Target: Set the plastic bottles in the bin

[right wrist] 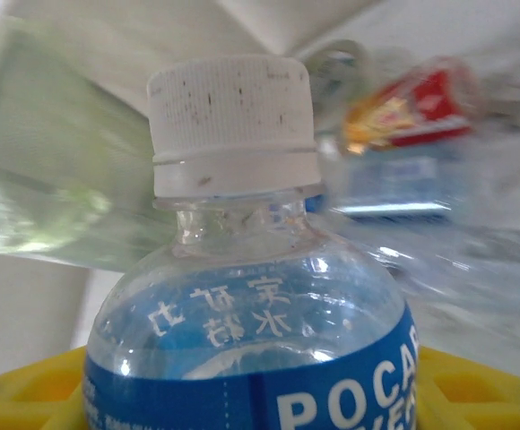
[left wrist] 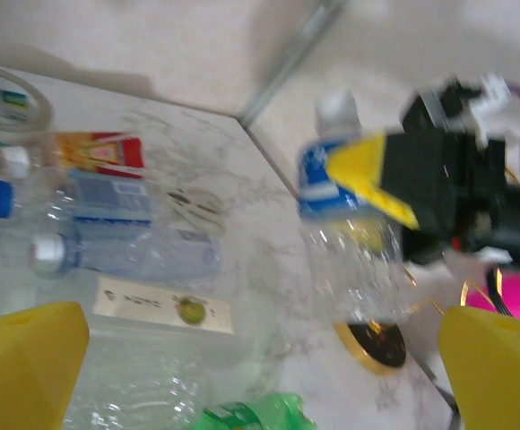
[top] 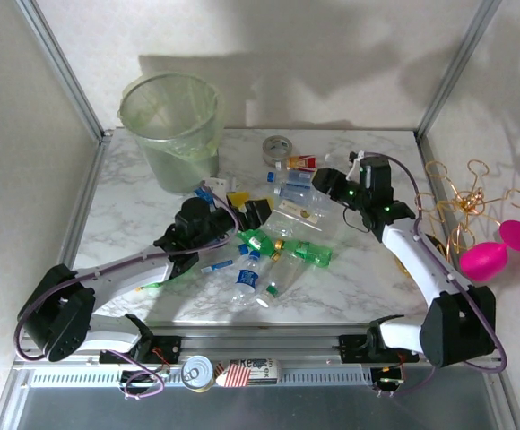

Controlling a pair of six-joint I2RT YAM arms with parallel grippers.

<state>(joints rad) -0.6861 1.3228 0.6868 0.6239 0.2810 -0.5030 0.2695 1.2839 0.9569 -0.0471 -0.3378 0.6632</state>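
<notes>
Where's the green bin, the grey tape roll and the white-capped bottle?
Pale green round plastic bin (top: 184, 166): top view, outer wall.
Grey tape roll (top: 266, 152): top view, ring's left side.
Clear white-capped plastic bottle (right wrist: 233, 125): right wrist view, its cap.

White marbled table. Pale green bin stands at far left corner. Grey tape roll near far edge, red packet just beside it. Plastic bottles lie jumbled mid-table.

Robot lab test cell: marble-look table boxed in by aluminium frame posts and plain white walls, left arm and right arm bolted to a metal rail.
</notes>
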